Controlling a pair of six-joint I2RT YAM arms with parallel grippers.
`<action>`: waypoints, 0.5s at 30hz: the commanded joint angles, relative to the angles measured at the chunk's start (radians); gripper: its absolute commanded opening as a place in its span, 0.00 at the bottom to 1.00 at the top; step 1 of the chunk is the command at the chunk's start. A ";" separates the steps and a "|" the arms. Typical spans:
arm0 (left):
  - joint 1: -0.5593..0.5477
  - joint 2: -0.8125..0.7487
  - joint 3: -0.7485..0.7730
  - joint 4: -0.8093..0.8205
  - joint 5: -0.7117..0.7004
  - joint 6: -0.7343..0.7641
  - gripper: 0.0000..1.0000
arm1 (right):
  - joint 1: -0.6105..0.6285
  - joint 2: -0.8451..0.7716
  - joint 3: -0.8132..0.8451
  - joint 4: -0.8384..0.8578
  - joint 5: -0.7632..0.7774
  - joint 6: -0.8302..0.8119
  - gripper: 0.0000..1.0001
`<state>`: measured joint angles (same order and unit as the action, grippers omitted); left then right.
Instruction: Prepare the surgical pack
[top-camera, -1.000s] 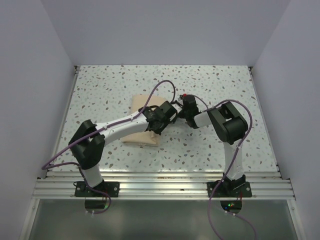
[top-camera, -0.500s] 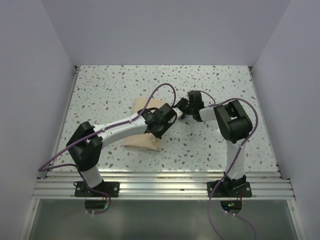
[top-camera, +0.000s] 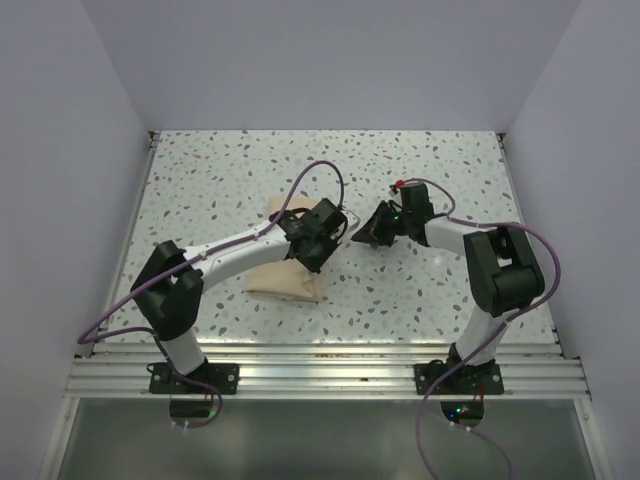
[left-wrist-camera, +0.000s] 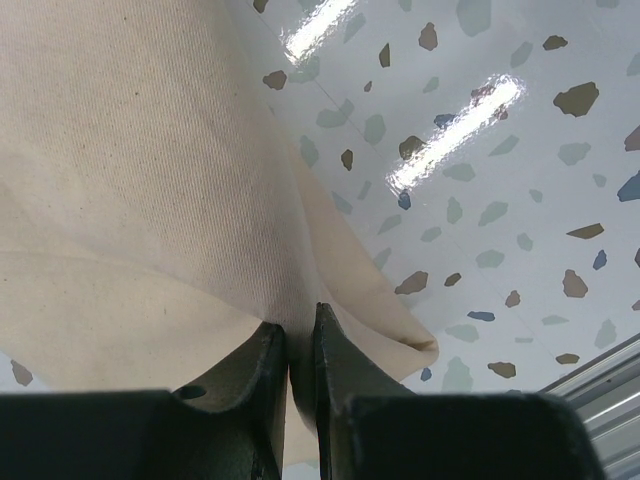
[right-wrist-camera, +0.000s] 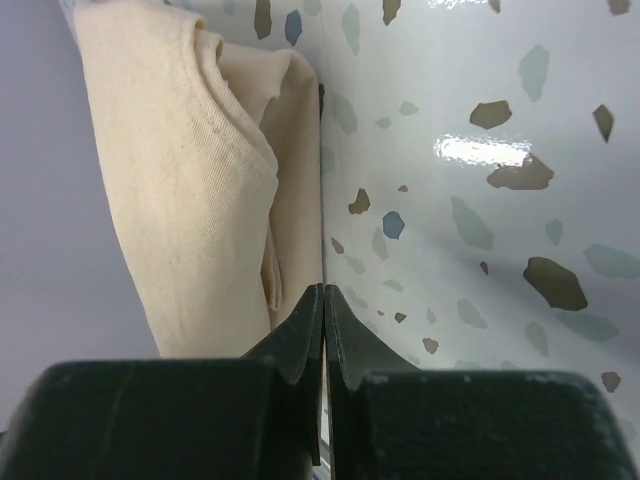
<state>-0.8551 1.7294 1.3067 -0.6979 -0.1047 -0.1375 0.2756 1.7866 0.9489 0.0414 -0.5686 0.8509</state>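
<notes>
Two dark jaws of the left gripper (left-wrist-camera: 300, 340) are pressing almost together on a raised fold of the surgical pack (left-wrist-camera: 130, 180). The tan cloth is running down into the narrow slit between them, so this gripper is pinching the pack. Beside that fold, a loose corner flap (left-wrist-camera: 400, 335) of the pack is spreading flat and thin.

Both jaws of the right gripper (right-wrist-camera: 323, 300) are lying flat against each other, closed, with nothing between them. Their tips are pointing at the pack's right edge and hanging just beside it, low down. Whether they are touching the cloth cannot be told. On that edge the pack is showing rounded, stacked layers of folded cloth.

From overhead, the pack is lying as a small folded parcel on the speckled surface (top-camera: 450, 180). The left gripper is sitting over the pack's right side. The left arm (top-camera: 230, 255) is stretching across the pack's middle and hiding it, so only the pack's near end and far corner are showing. The right arm (top-camera: 500, 270) is bending away to the right of the pack. A purple cable (top-camera: 320, 170) is arcing over the pack's far side. A metal rail (top-camera: 320, 372) is running along the near side, well apart from the pack.
</notes>
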 joint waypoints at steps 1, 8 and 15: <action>0.010 -0.033 0.058 -0.022 0.036 0.007 0.00 | 0.017 0.011 0.039 0.025 -0.088 -0.024 0.00; 0.010 -0.022 0.100 -0.031 0.048 0.015 0.00 | 0.169 0.115 0.122 0.168 -0.103 0.103 0.00; 0.008 0.002 0.141 -0.028 0.072 0.006 0.00 | 0.346 0.301 0.177 0.423 -0.080 0.338 0.00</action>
<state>-0.8375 1.7317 1.3849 -0.7734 -0.0975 -0.1371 0.5793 2.0216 1.0767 0.3073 -0.6296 1.0660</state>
